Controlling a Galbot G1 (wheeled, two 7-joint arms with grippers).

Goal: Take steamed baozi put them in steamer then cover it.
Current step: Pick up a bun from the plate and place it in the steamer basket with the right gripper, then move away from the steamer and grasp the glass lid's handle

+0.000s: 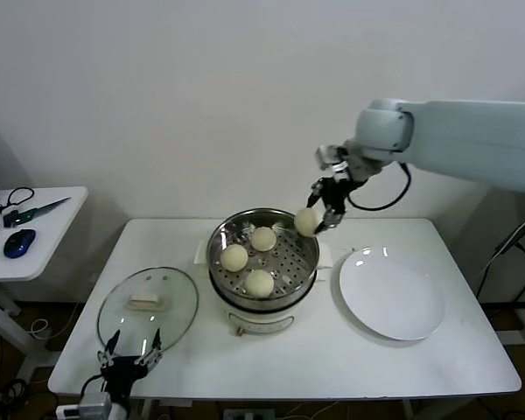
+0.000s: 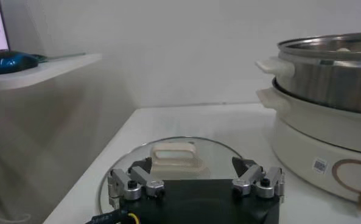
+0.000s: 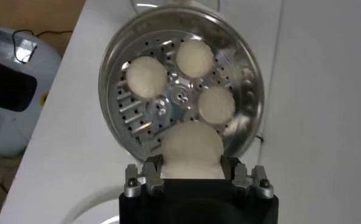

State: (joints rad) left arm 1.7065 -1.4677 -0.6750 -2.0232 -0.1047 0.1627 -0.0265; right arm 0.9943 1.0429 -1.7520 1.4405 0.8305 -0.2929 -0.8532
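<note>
The steamer [image 1: 263, 262] stands at the middle of the white table [image 1: 437, 367], with the empty white plate [image 1: 392, 293] just beside it toward the right edge and the cover [image 1: 148, 304] lying flat near the front left corner. Three steamed baozi [image 1: 260, 283] rest apart on the steamer's perforated floor, and a fourth bun [image 1: 306, 220] hangs above the steamer's back right rim, pinched between the closed-in fingers of the right gripper [image 1: 325, 214]. The left gripper [image 1: 131, 354] hovers at the front left edge, just in front of the cover, its fingers spread wide and holding nothing.
</note>
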